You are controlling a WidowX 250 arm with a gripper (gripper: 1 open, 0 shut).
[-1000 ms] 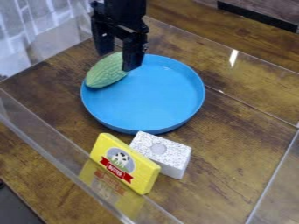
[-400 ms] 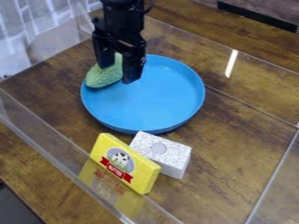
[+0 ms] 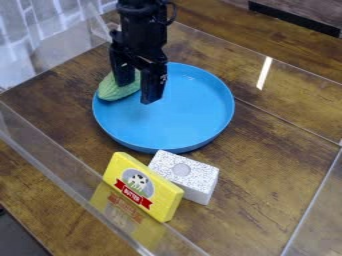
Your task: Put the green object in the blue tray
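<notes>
Blue tray point(image 3: 181, 122) fills the middle of the frame, robot gripper point(image 3: 139, 91) over its upper left part, jaws spread, nothing clearly between them; green object point(image 3: 118, 87) sits upper left, at the tray's rim, partly hidden by the gripper, can't tell if it's touching the rim or overlapping it; main risk: jaws come down right of the lump and miss, or one finger lands on it and rolls it outward, off toward the left; a descent too low could press the rim and tip or slide the tray; yellow box point(image 3: 143, 187) and white speckled box point(image 3: 185, 176), lower centre, could get bumped if the tray skids down the frame
</notes>
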